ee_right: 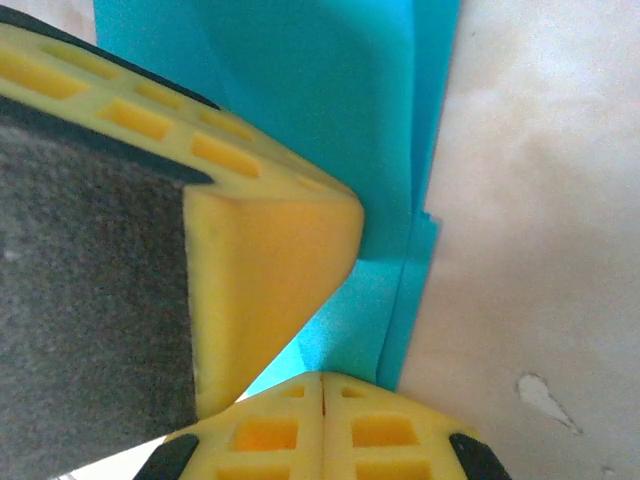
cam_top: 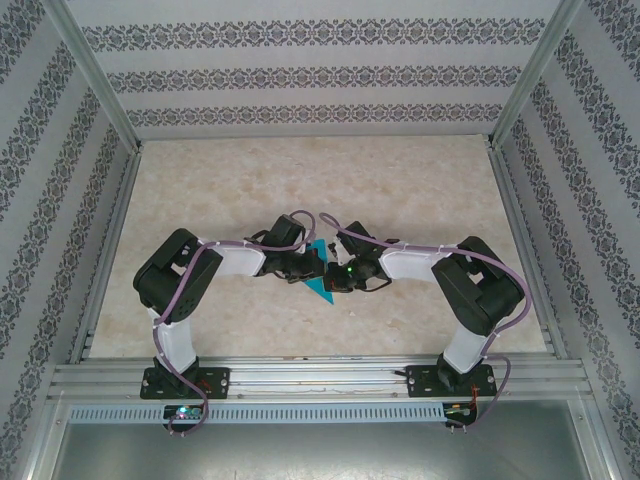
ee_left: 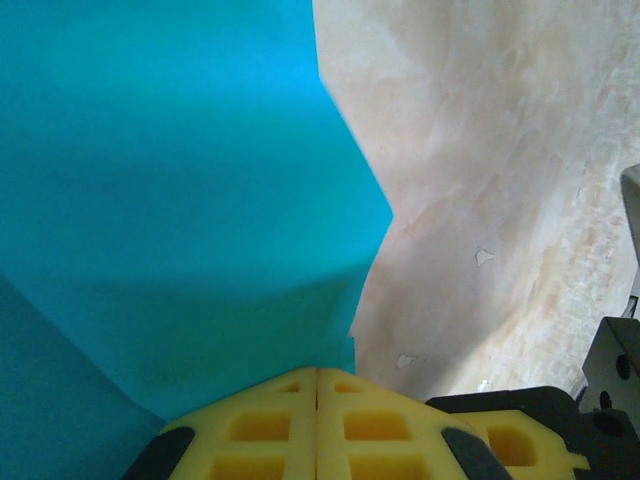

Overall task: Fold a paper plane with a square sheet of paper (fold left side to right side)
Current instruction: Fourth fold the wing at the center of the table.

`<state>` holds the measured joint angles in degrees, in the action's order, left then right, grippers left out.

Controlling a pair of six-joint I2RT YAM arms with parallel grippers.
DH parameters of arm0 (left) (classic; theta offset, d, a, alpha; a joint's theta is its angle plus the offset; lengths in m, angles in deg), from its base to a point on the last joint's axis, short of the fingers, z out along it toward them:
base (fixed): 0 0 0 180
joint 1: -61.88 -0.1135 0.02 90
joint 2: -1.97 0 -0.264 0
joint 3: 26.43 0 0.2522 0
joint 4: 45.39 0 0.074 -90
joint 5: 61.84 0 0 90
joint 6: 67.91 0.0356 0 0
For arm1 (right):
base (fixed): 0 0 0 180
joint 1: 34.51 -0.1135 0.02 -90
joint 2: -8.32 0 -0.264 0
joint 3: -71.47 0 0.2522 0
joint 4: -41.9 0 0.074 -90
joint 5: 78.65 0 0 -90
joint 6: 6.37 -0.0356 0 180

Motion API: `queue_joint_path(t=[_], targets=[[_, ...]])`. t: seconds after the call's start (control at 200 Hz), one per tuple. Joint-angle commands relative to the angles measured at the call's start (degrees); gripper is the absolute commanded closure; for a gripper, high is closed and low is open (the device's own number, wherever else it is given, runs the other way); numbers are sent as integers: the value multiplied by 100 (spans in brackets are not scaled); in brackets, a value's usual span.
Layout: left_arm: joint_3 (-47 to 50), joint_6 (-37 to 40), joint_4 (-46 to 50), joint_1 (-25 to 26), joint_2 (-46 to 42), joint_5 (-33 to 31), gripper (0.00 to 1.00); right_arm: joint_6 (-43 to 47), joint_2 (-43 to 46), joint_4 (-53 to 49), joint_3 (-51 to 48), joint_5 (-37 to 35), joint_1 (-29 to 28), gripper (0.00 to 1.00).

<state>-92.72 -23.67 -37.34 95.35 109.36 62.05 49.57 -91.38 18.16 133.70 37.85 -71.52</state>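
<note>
The teal square sheet of paper (cam_top: 320, 289) lies mid-table, creased into a narrow, layered shape with a point toward the near edge. Both grippers meet over it. My left gripper (cam_top: 303, 268) comes in from the left, my right gripper (cam_top: 333, 275) from the right. In the left wrist view the yellow left gripper (ee_left: 318, 376) is shut, its tips against the paper (ee_left: 180, 200), which spreads away to the left. In the right wrist view the right gripper (ee_right: 322, 383) is shut too, tips at the paper's (ee_right: 340, 120) layered edge, with a left finger (ee_right: 260, 270) just beside it.
The beige marbled table top (cam_top: 300, 180) is open around the paper. Patterned walls stand on three sides. An aluminium rail (cam_top: 320, 375) carrying the arm bases runs along the near edge. Part of the right arm's black body (ee_left: 612, 375) sits close on the left wrist view's right.
</note>
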Motion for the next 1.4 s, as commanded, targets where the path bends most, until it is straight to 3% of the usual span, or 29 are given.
queue_joint_path(t=[0.0, 1.054, 1.394], targets=[[8, 62, -135, -278, 250, -457, 93, 146, -415, -921, -233, -717, -67, 100], [-1269, 1158, 379, -1667, 1037, -418, 91, -35, -297, -726, -408, -378, -116, 100], [-1579, 1557, 761, -1799, 469, -287, 92, -146, -200, -566, -364, -305, -63, 100]])
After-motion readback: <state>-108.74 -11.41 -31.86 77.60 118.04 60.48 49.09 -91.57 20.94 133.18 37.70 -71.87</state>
